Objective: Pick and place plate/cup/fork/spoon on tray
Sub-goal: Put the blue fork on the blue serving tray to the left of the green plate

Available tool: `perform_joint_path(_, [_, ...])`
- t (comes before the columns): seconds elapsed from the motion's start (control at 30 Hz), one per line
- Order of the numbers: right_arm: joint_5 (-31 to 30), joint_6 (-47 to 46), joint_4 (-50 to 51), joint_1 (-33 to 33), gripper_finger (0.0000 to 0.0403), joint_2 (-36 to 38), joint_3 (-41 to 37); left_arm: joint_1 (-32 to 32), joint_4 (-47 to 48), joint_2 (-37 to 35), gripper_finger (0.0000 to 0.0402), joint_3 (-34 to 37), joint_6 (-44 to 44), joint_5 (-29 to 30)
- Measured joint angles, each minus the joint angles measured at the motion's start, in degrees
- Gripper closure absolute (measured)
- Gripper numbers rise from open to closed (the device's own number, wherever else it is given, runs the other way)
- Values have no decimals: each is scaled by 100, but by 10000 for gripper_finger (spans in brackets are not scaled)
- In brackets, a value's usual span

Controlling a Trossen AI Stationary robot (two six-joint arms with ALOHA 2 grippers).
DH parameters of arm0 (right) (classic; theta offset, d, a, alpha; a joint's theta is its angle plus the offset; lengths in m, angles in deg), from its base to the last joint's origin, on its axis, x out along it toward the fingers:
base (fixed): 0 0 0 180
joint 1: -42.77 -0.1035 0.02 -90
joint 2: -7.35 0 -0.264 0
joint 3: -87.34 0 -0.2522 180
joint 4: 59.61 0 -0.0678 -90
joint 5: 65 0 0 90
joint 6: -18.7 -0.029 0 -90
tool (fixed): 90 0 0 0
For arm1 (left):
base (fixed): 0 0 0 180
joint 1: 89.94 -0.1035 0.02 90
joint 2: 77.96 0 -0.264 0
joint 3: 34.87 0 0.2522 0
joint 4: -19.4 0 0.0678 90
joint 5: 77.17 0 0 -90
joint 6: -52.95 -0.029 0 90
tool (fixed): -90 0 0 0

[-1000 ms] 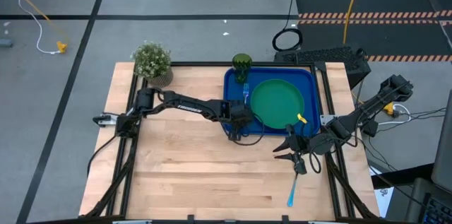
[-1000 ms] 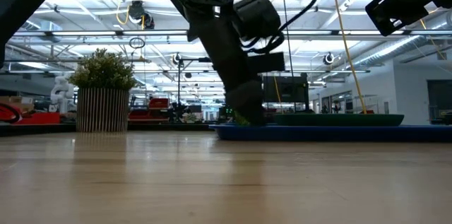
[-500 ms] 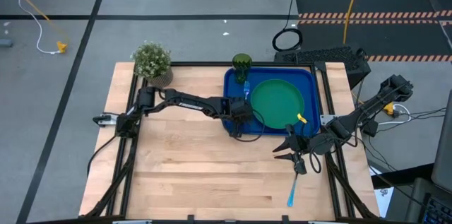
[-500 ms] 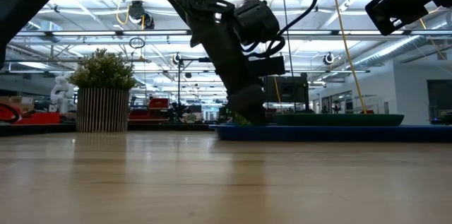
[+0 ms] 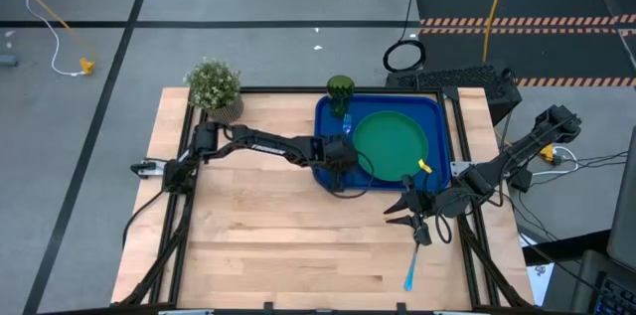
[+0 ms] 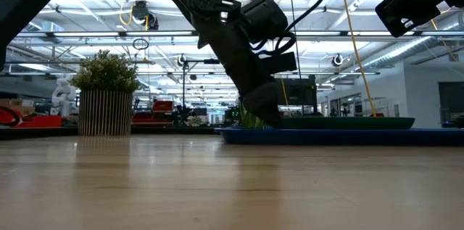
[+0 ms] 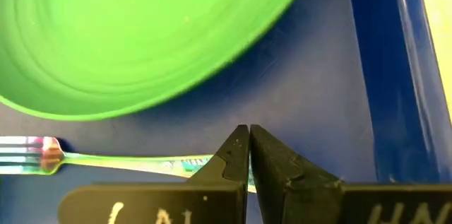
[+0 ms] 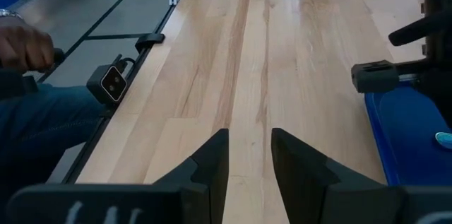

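While left gripper [image 7: 249, 155] is shut over fork [image 7: 106, 159], plate [image 7: 134, 33] beside

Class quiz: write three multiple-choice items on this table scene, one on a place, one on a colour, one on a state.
1. Where is the spoon? A on the tray; B on the table; C in the cup.
2. What colour is the plate? A blue; B white; C green.
3. The right gripper is: A open; B shut on the cup; C shut on the plate.
Answers: 1 B, it lies on bare wood; 2 C, green all over; 3 A, a gap shows between its fingers.
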Motion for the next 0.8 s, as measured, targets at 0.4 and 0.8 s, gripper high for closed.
perform_joint_path(0.4, [-2, 28, 25, -2, 305, 0, -1, 82, 469, -91, 383, -4, 52, 225])
perform_joint_path(0.8, [-9, 28, -6, -2, 305, 0, 0, 67, 304, 117, 383, -5, 63, 216])
